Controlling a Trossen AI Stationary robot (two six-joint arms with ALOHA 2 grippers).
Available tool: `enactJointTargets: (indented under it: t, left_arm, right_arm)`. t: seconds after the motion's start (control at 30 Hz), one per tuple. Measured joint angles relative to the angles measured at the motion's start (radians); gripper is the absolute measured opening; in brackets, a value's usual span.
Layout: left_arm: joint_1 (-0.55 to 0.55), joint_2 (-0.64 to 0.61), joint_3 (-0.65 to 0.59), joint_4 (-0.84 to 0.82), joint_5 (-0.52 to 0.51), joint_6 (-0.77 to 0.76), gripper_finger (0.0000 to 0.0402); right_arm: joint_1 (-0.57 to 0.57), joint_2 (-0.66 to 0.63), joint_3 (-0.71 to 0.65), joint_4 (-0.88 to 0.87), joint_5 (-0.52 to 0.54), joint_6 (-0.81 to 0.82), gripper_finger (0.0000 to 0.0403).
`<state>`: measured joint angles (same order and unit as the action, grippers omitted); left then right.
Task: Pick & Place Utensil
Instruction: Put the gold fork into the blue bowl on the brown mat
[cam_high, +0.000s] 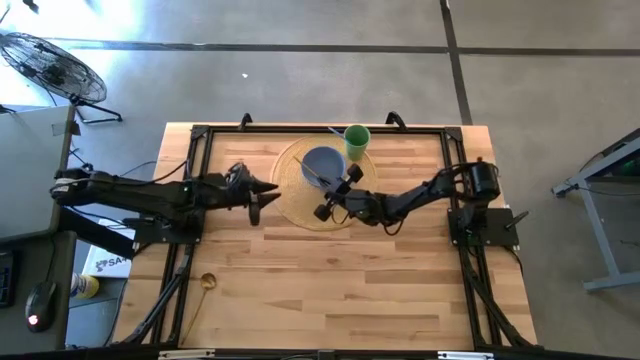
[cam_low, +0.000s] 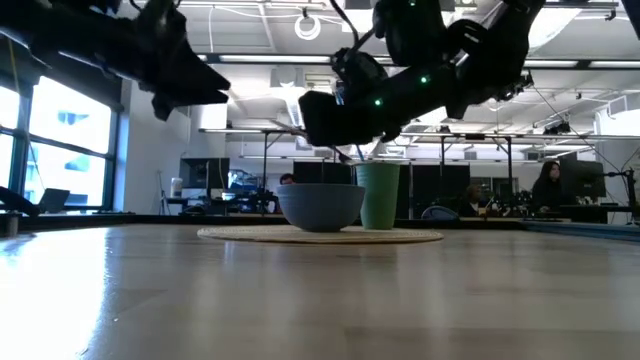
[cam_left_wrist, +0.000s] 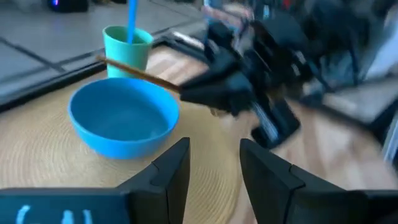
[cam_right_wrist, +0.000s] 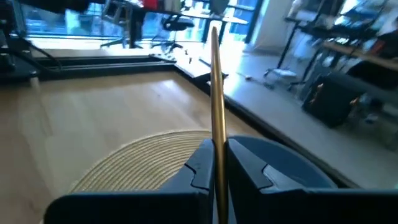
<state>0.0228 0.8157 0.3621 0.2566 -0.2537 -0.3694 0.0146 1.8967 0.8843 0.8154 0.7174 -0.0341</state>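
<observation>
Our right gripper is clamped on the gold utensil, its long axis reaching over the bowl; our left gripper waits apart.

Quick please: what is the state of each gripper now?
Left gripper: open, empty, beside the bowl.
Right gripper: closed on the gold utensil, above the mat.

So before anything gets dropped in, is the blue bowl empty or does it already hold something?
Empty: the left wrist view looks into the blue bowl and shows only bare blue inside. A gold utensil passes above its rim.
</observation>
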Motion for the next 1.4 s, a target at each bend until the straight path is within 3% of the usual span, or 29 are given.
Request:
enactJointTargets:
  t: [0.2,0.37,0.5,0.7,0.93,1.07,1.4]
  left_arm:
    - [0.090,0.133,-0.031,0.205,0.018,-0.269,0.0138]
    - [0.130,0.272,-0.029,0.502,0.066,-0.344,0.0138]
    - [0.143,0.347,-0.026,0.629,0.069,-0.418,0.0138]
    - [0.141,0.435,0.035,0.631,0.070,-0.518,0.0138]
    - [0.141,0.481,0.134,0.597,0.113,-0.493,0.0138]
    - [0.141,0.500,0.162,0.524,0.069,-0.495,0.0138]
    - [0.141,0.553,0.163,0.644,0.017,-0.488,0.0138]
  right_arm:
    - [0.041,0.003,0.005,0.097,0.095,-0.070,0.0023]
    - [0.053,0.003,0.005,0.111,0.108,-0.051,0.0019]
    - [0.053,0.003,0.004,0.155,0.147,-0.029,0.0022]
    - [0.053,0.003,0.003,0.258,0.062,-0.076,0.0018]
    - [0.053,0.003,0.003,0.256,0.067,-0.056,0.0024]
    - [0.069,0.003,0.003,0.282,0.058,-0.080,0.0019]
    - [0.077,0.003,0.004,0.304,0.058,-0.100,0.0021]
